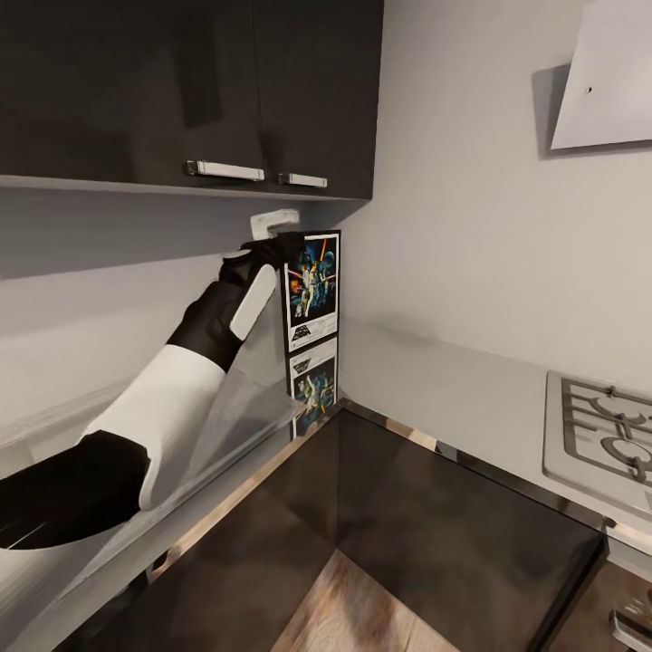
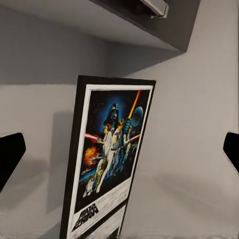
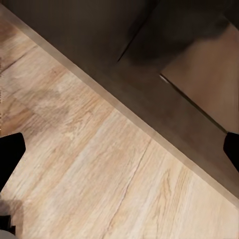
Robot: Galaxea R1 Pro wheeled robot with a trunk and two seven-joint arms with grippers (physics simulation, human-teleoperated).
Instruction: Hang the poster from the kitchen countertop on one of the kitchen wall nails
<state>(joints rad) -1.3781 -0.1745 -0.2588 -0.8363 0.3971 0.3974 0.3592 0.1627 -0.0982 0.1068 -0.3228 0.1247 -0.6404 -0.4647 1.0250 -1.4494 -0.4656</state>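
The black-framed Star Wars poster (image 1: 312, 288) is standing upright in the grey countertop (image 1: 471, 389) corner; the left gripper (image 2: 119, 149), jaws wide, is nearing it. Closing on the frame comes next.

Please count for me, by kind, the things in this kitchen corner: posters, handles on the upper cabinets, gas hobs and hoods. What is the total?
poster: 1 (the mirror image below it is not counted)
upper cabinet handles: 2
gas hob: 1
white hood: 1
Total: 5
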